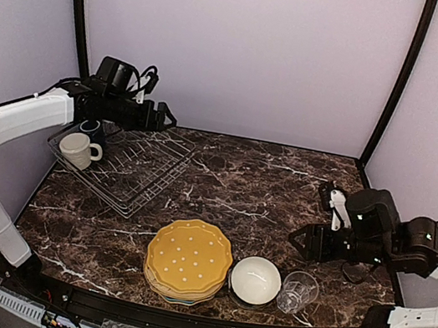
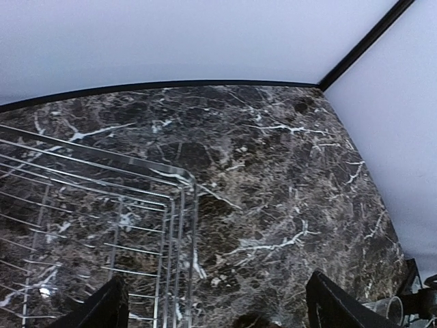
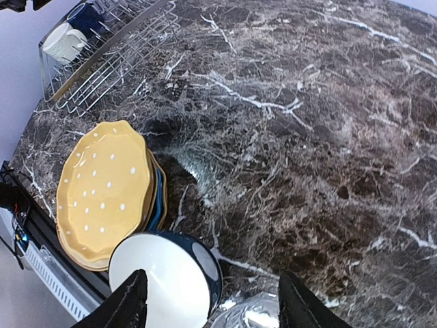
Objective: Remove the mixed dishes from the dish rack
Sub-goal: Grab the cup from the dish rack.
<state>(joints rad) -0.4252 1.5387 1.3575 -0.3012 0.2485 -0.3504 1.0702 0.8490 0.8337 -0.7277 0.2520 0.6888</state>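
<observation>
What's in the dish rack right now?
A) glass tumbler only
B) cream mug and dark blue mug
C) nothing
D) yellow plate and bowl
B: the cream mug and dark blue mug sit at the left end of the dish rack, while the plate stack, bowl and tumbler are out on the table.

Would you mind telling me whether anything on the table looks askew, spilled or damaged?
Nothing looks spilled or broken. The dish rack sits at a slant to the table's edges, and the plates under the yellow plate are stacked slightly unevenly; white bowl and tumbler stand upright.
</observation>
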